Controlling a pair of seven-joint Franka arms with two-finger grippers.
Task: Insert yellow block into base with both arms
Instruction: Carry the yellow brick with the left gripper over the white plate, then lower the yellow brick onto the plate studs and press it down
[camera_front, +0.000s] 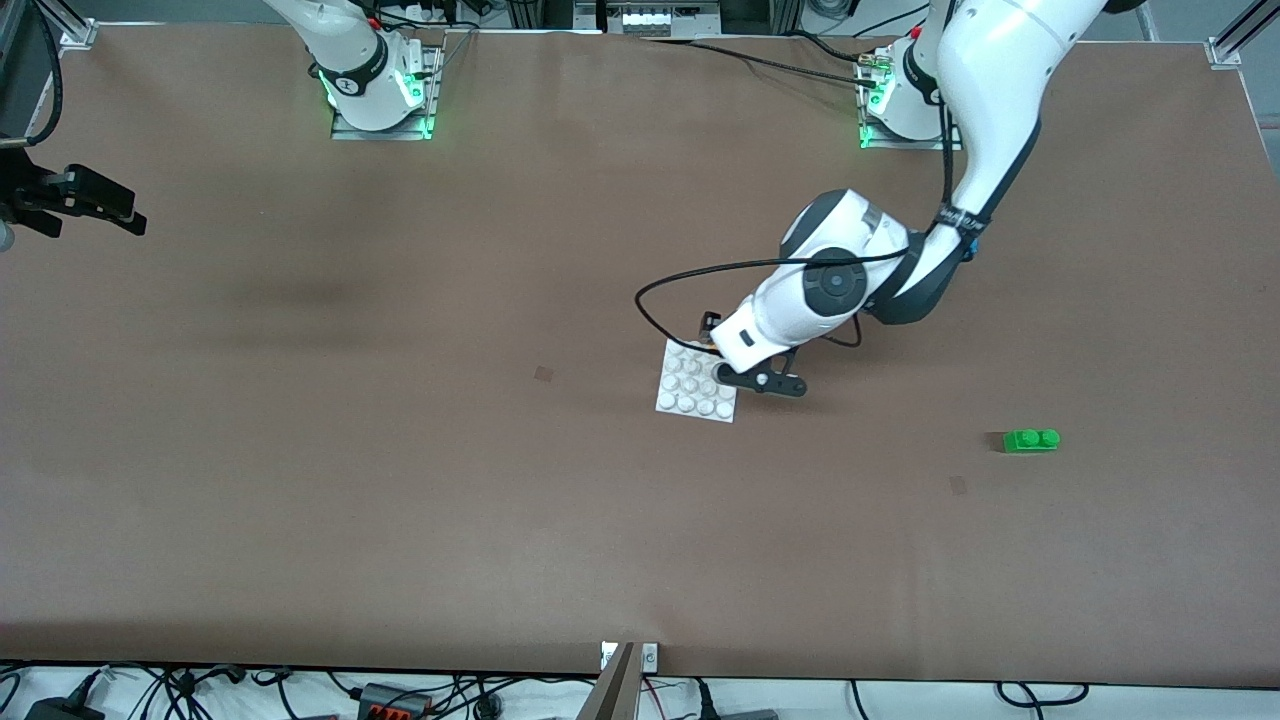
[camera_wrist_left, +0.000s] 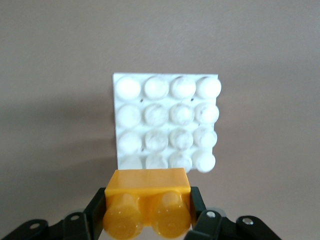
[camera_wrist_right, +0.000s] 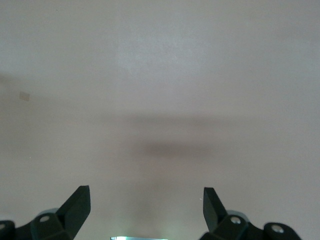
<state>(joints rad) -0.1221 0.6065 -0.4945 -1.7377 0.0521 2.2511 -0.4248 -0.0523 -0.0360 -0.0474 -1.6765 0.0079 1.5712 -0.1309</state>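
The left pincer (camera_wrist_left: 147, 220) is clamped on the yellow block (camera_wrist_left: 148, 200), holding it just over the edge of the white base (camera_front: 697, 383), which lies flat near the middle of the counter (camera_front: 400, 500). The right pincer (camera_wrist_right: 146, 207) waits with its jaws spread wide and nothing between them, over the bare counter at the right arm's end. A green brick (camera_front: 1031, 440) sits toward the left arm's end.

Glossy white left arm (camera_front: 985, 90) at upper right, grey round joint caps, black cable looping off it, green lights glowing at both bases, black fingers (camera_wrist_right: 75, 207) with silver screws.
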